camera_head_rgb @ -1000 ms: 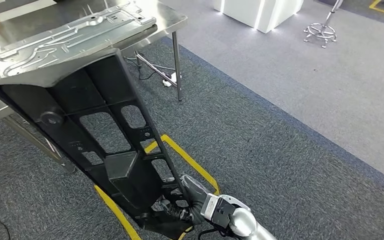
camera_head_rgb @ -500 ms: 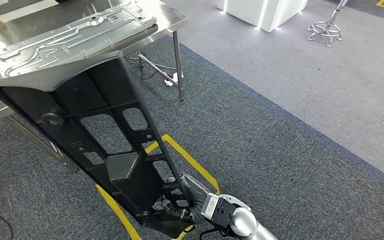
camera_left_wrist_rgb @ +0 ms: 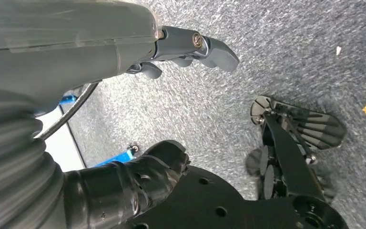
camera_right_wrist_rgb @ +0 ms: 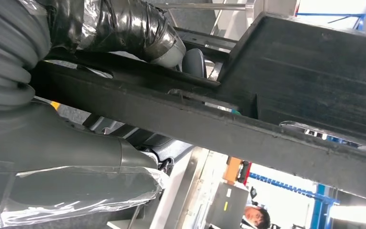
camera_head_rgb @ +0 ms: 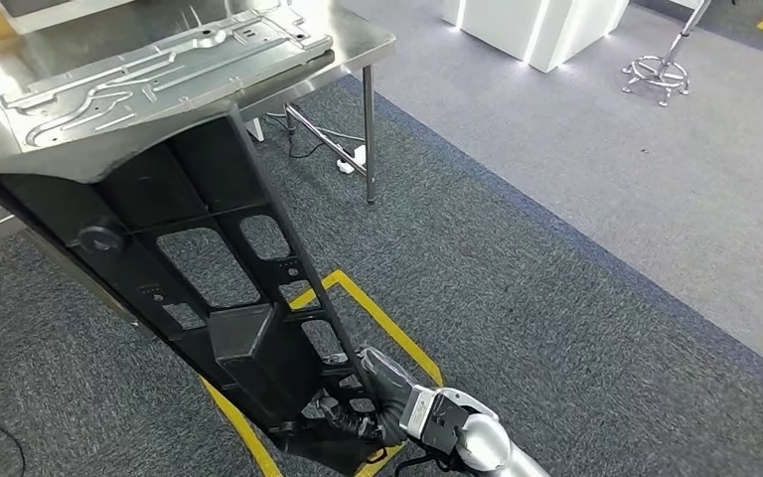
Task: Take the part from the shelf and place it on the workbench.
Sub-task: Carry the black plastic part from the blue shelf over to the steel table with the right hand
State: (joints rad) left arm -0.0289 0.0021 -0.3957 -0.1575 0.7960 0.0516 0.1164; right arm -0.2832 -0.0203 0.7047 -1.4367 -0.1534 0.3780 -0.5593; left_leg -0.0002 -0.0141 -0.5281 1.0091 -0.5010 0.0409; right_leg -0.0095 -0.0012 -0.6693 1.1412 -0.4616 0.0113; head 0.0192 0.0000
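1. Part (camera_head_rgb: 189,268): long black plastic frame with ribs and cut-out windows, held in the air and tilted. Its wide end is up near the edge of the surface (camera_head_rgb: 358,45); its narrow end is down at the right hand (camera_head_rgb: 373,402).
2. Right hand grips the part's narrow lower end. Fingers (camera_head_rgb: 343,417) are wrapped on the frame in the head view, with the silver wrist just behind them.
3. Right wrist view: the black bar of the part (camera_right_wrist_rgb: 228,129) crosses the frame with the thumb (camera_right_wrist_rgb: 71,157) pressed under it and tape-wrapped fingers (camera_right_wrist_rgb: 124,26) on the other side, so the grip is closed on the part.
4. Left hand (camera_left_wrist_rgb: 181,52) hangs over the carpet and holds nothing. Its fingers (camera_left_wrist_rgb: 214,47) are slightly curled and apart, so it reads as open.
5. The surface is a steel table. A stamped silver metal panel (camera_head_rgb: 159,70) lies flat on it, just beyond the part's upper end. Cannot tell whether the part touches the table edge.
6. Floor: grey carpet (camera_head_rgb: 556,298), with yellow tape lines (camera_head_rgb: 378,318) under the part's lower end.
7. Background: white lit cabinet (camera_head_rgb: 536,25) and a chrome stool base (camera_head_rgb: 656,72), well apart from the part.
8. A cable and a white plug strip (camera_head_rgb: 353,159) lie by the table leg (camera_head_rgb: 370,134).
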